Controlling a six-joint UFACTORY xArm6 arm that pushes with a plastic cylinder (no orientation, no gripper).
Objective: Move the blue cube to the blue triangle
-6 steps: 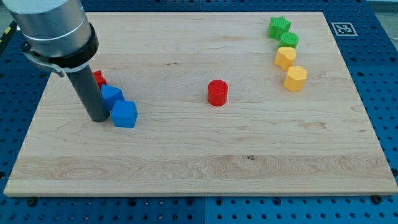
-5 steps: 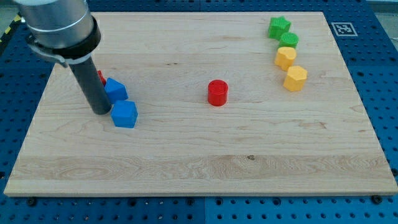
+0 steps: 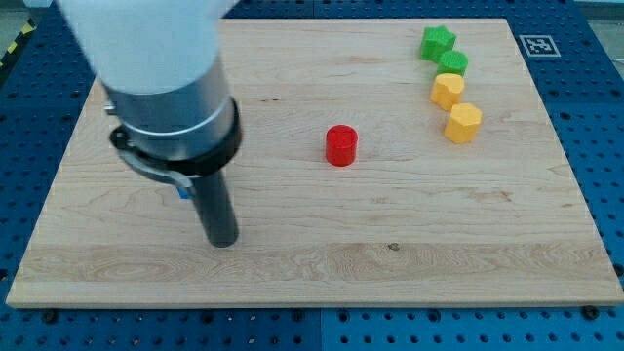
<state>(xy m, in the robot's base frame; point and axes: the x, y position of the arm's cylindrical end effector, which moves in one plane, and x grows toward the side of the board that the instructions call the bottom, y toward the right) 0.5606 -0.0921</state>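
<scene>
My tip [image 3: 222, 243] rests on the wooden board [image 3: 390, 244] in the lower left part of the view. The arm's wide body hides the spot where the two blue blocks lie. Only a small blue sliver [image 3: 182, 193] shows at the rod's left edge, just below the wide body. I cannot tell which blue block it belongs to, or whether the rod touches it. The blue cube and the blue triangle cannot be made out.
A red cylinder [image 3: 341, 145] stands near the board's middle. At the top right are a green star [image 3: 438, 42], a green block [image 3: 453, 63] and two yellow blocks [image 3: 448, 90] [image 3: 464, 123] in a row. A tag [image 3: 535, 45] marks the corner.
The rod has moved from the left side of the blue blocks towards the view's bottom right. The arm now covers both blue blocks and the small red block.
</scene>
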